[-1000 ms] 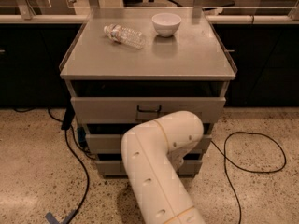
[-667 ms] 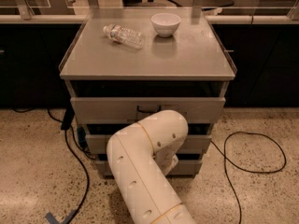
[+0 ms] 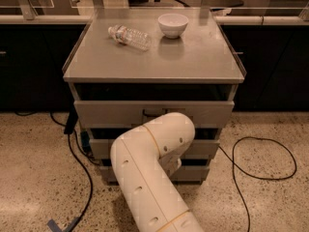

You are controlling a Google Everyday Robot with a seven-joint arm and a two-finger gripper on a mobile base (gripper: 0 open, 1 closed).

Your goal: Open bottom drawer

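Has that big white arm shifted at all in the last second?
Yes. The arm slid left in view against the cabinet; the end effector is hidden between them.

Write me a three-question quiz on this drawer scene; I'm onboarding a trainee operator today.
1. True or false: the plastic bottle lies on its side on the cabinet top.
2. What stands beside the bottle? A) white bowl B) mug C) plate
3. Fill in: the gripper is hidden behind the white ____, low in front of the cabinet near the bottom drawer.
Key: 1 true; 2 A; 3 arm.
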